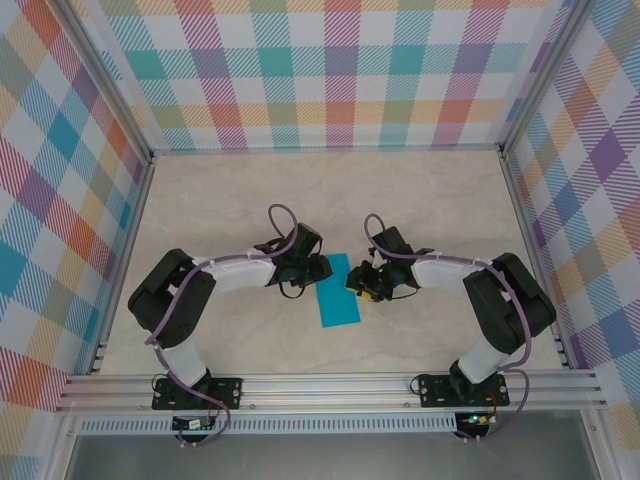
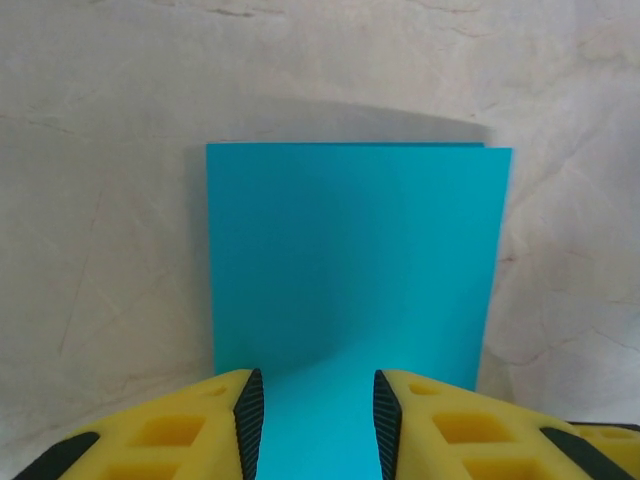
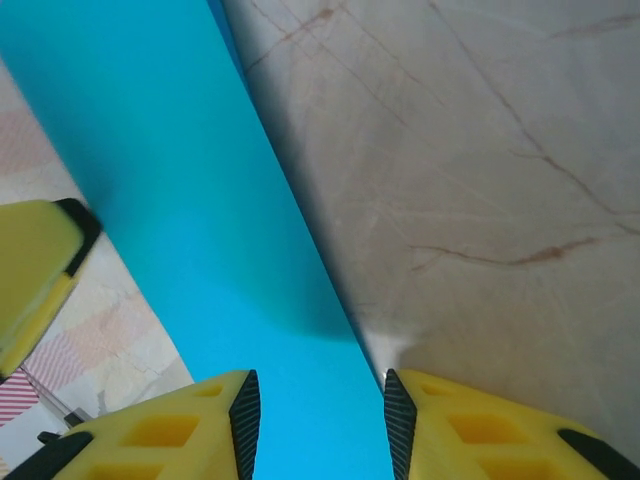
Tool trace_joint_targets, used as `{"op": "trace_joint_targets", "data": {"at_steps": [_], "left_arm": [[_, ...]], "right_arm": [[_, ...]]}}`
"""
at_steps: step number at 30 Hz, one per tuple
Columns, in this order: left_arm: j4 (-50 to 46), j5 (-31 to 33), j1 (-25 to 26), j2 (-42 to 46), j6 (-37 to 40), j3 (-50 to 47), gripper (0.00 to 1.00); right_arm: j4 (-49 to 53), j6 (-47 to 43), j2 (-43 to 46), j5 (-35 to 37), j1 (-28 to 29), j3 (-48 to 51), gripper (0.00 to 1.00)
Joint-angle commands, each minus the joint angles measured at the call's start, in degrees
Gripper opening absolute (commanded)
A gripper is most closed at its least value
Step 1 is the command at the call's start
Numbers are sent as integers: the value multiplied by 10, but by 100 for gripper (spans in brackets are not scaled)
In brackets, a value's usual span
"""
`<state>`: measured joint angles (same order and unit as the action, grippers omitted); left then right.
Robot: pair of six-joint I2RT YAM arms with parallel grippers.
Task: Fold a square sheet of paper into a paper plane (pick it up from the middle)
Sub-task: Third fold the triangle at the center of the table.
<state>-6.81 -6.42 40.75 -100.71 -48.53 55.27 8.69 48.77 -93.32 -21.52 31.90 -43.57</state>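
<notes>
1. Teal paper sheet [image 1: 336, 293]: plain and matte. From above it reads as a narrow oblong, slightly tilted, near the middle of the surface [image 1: 430, 200] and between the two pincers. In the left wrist view [image 2: 350, 250] its far edge is straight, and a soft curved shadow crosses it near the fingers. In the right wrist view [image 3: 190, 190] it runs as a band from upper left down to the bottom edge and throws a shadow onto the surface on its right.
2. Left pincer [image 1: 322, 270]: sits at the sheet's upper left edge. In its wrist view [image 2: 318, 425] the jaws stand apart. The fingers are yellow with black pads. The sheet fills the gap and passes behind both fingers. Whether the pads bear on the paper cannot be told.
3. Right pincer [image 1: 361, 286]: sits at the sheet's right edge. In its wrist view [image 3: 320, 425] the jaws stand apart with the teal band in the gap between the pads. No grip can be made out.
4. Surface: pale and marbled, with thin brown veins.
5. Plaid panels [image 1: 300, 70]: multicoloured check, enclosing the surface at the back and on both sides.
6. Aluminium rail [image 1: 330, 385]: runs along the near edge and carries both arm bases.
</notes>
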Motion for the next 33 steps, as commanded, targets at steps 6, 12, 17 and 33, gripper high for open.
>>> {"op": "trace_joint_targets", "data": {"at_steps": [6, 12, 17, 33], "left_arm": [[20, 3, -4, -36, -3, -4, 35], [35, 0, -4, -31, -15, -35, 34], [43, -2, -3, -24, -21, -50, 34], [41, 1, -3, -5, -21, -61, 34]], "right_arm": [[-4, -15, -15, -17, -2, -5, 41], [-31, -5, -18, -49, -1, 3, 41], [-59, 3, -14, -75, -1, 9, 41], [29, -45, -23, 4, -1, -29, 45]]}}
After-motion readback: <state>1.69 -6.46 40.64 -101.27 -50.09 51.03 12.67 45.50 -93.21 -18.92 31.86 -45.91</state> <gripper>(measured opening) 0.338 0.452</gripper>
